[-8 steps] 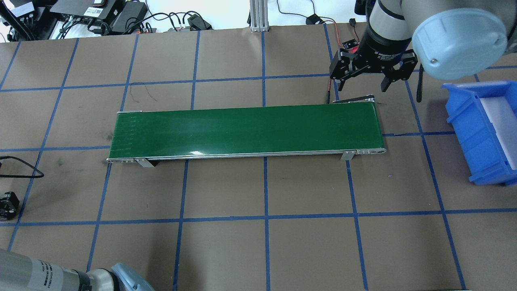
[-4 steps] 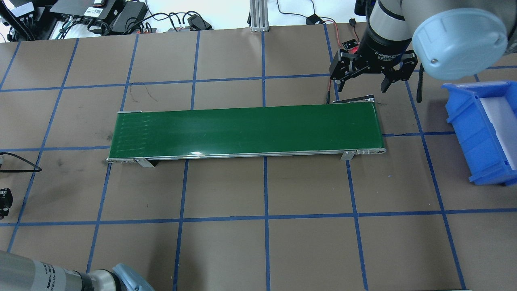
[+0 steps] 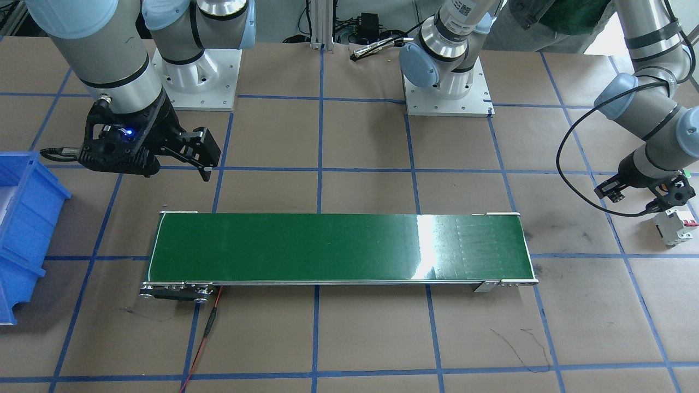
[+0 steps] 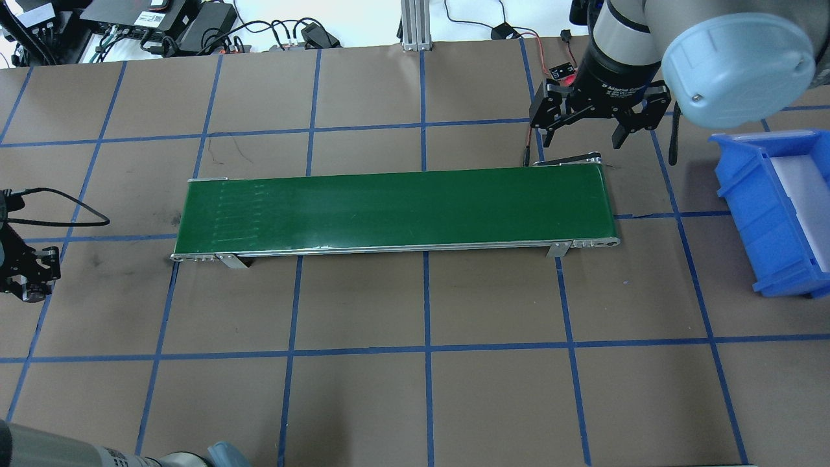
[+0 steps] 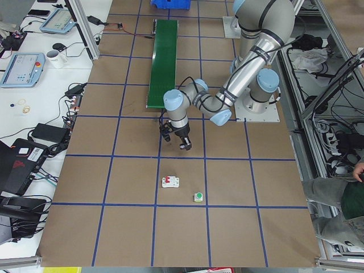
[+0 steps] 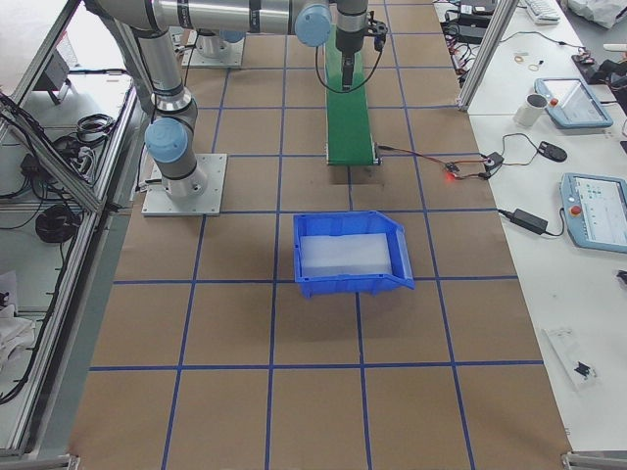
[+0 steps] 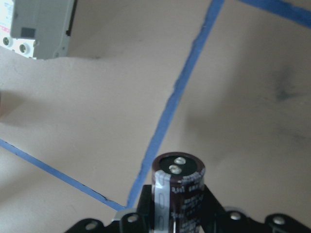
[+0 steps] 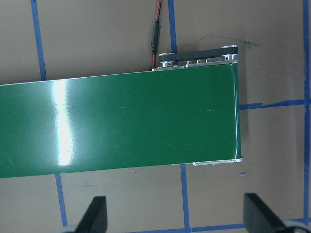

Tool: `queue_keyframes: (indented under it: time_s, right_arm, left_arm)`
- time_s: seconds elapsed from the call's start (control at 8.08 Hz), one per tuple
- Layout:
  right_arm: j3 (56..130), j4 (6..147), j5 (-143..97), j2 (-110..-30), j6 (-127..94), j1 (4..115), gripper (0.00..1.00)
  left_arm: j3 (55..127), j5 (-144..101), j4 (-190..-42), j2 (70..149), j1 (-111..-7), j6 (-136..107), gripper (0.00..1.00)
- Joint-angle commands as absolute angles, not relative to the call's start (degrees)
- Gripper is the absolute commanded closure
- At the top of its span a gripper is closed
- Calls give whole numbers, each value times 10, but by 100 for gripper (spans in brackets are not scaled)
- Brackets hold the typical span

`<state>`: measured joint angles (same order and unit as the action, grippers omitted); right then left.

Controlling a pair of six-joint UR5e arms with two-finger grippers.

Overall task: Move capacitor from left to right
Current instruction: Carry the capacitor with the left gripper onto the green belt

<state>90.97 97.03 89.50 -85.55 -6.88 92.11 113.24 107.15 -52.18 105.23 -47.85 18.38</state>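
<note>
The capacitor [image 7: 178, 191], a stubby dark cylinder with a pale side stripe and two metal terminals on top, sits between the fingers of my left gripper [image 7: 175, 213], which is shut on it above the brown table. That gripper shows at the left edge of the overhead view [image 4: 32, 272] and at the right of the front view [image 3: 673, 195], past one end of the green conveyor belt [image 4: 395, 209]. My right gripper [image 4: 582, 137] is open and empty, hovering just behind the belt's right end [image 8: 204, 121].
A white breaker [image 3: 675, 227] with a red lever lies on the table by the left gripper, also in the left wrist view [image 7: 41, 24]. A green-capped button [image 5: 198, 197] lies near it. A blue bin [image 4: 775, 214] stands at the far right.
My left gripper has moved away from the robot's side of the table, toward the level of the belt's left end. The right arm has not moved.
</note>
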Motion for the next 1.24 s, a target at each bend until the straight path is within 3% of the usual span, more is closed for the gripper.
queue_keyframes:
  time_s: [0.0, 0.5, 1.11]
  right_arm:
    - [911, 969, 896, -856, -71, 921, 0]
    - [911, 968, 896, -857, -72, 921, 0]
    - [911, 969, 896, -857, -74, 920, 0]
  left_arm:
    - [1130, 1062, -623, 992, -547, 89, 100]
    - [1130, 1012, -706, 926, -703, -35, 100]
    - [1130, 941, -727, 936, -734, -66, 100]
